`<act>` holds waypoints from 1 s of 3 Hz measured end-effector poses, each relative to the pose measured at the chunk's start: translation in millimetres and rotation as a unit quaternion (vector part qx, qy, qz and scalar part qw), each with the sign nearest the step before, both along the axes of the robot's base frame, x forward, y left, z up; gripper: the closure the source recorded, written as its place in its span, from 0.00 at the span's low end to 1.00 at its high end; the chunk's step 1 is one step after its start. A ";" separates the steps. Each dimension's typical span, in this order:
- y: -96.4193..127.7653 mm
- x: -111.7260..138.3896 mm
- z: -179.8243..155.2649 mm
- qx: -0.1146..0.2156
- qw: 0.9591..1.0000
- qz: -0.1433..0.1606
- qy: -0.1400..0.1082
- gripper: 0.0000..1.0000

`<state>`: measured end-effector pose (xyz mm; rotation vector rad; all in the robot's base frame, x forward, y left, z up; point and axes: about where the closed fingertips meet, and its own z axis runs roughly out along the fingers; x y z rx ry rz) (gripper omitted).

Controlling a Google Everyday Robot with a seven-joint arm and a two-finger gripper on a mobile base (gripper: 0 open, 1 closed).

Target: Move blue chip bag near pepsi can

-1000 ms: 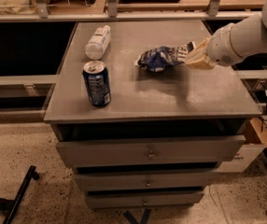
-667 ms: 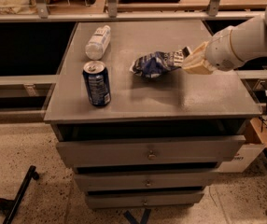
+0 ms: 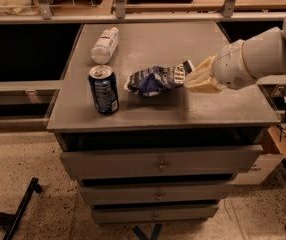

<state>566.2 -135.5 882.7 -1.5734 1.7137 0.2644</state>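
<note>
Blue chip bag — end pinched by gripper fingers — near pepsi can

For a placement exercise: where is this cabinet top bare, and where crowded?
Bare: behind the blue chip bag, right of the bottle; and the front strip right of the pepsi can. Crowded: left side; claw grips the bag's right end.

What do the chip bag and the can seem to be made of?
The chip bag, held at its right end by the hand, looks like thin glossy foil: crumpled, with shiny creases. The can looks like metal: silvery top with pull tab.
</note>
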 end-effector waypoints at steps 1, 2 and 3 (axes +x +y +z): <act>13.8 -13.9 -1.8 0.008 1.000 0.026 0.002 1.00; 23.4 -23.0 -1.5 0.006 0.999 0.047 -0.006 1.00; 29.4 -27.7 -3.0 -0.003 0.998 0.061 -0.008 0.82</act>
